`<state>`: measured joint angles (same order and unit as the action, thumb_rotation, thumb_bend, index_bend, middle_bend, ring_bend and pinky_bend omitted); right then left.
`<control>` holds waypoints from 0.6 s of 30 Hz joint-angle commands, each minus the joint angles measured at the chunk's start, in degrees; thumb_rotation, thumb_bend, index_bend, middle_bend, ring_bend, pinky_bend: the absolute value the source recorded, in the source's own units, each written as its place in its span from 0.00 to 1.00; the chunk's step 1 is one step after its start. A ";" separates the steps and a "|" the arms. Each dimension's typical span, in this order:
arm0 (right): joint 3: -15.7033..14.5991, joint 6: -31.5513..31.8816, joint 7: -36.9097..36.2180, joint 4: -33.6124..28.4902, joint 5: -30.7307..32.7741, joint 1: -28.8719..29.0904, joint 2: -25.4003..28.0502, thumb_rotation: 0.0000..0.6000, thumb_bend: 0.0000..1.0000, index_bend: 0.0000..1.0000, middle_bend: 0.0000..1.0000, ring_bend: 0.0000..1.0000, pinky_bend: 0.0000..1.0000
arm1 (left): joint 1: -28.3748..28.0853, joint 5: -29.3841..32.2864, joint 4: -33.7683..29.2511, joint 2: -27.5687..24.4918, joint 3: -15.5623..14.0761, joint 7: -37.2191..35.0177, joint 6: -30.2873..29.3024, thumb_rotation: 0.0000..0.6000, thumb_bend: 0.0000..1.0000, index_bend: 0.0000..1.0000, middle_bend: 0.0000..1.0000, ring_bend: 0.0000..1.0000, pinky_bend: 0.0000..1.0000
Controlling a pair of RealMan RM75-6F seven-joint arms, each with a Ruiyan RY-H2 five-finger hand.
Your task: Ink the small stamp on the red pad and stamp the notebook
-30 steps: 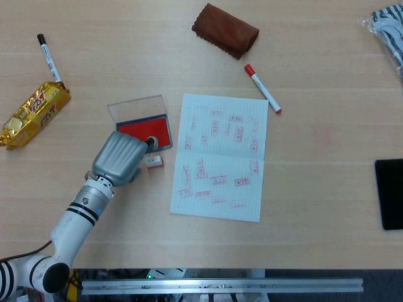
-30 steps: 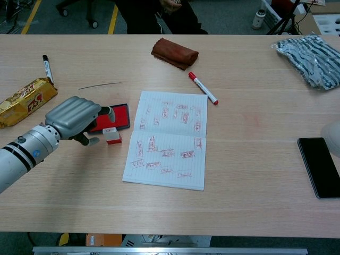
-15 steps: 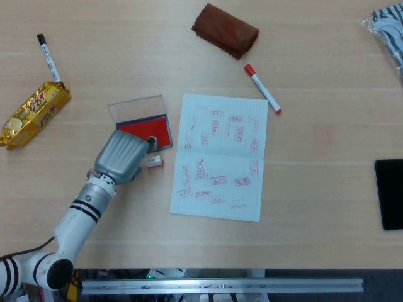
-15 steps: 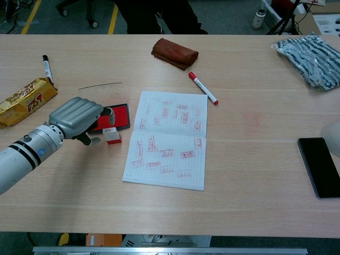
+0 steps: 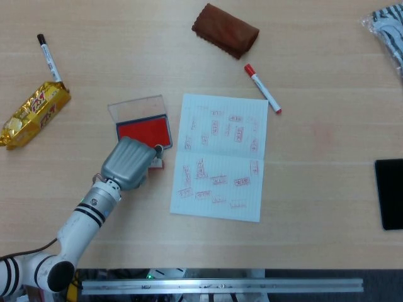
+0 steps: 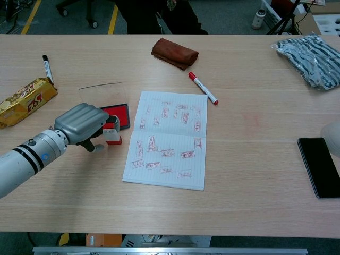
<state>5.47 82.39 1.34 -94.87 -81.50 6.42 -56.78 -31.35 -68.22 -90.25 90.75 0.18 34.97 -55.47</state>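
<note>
Here the left hand [image 6: 83, 125] sits low over the table just left of the open notebook [image 6: 169, 138], fingers curled down around the small stamp [image 6: 111, 134]. From the chest view the fingertips lie against the stamp's white and red body, but I cannot tell whether it is actually gripped or only touched. The stamp stands on the table at the near edge of the red ink pad [image 5: 143, 131], left of the notebook. The pad's clear lid [image 5: 136, 107] is hinged open on the side away from the notebook's near edge. The notebook pages carry many red stamp marks.

Beyond the notebook's far right corner lies a red marker [image 5: 262, 88], and further beyond that a brown cloth [image 5: 225, 29]. Well left of the notebook are a gold snack packet [image 5: 34, 113] and a black marker [image 5: 49, 58]. Well right of it: a black phone [image 6: 320, 167] and a striped bag [image 6: 311, 58]. A pale rounded shape at the chest view's right edge may be the right hand; its state I cannot tell.
</note>
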 commanded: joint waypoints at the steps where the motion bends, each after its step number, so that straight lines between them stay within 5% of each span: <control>1: -0.01 -0.06 -0.12 0.07 -0.01 -0.02 -0.05 1.00 0.16 0.33 0.40 0.36 0.46 | -0.10 0.08 -0.71 -0.35 -0.42 0.29 -0.11 1.00 0.22 0.38 1.00 1.00 1.00; 18: -0.17 -0.09 -0.90 0.52 -0.43 -0.31 -0.30 1.00 0.16 0.33 0.40 0.36 0.46 | -0.38 -0.08 -3.26 -1.32 -1.88 2.41 -2.00 1.00 0.22 0.39 1.00 1.00 1.00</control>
<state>5.30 82.30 0.44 -94.34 -81.94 6.11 -57.08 -31.68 -68.23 -93.64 89.31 -1.74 37.31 -57.35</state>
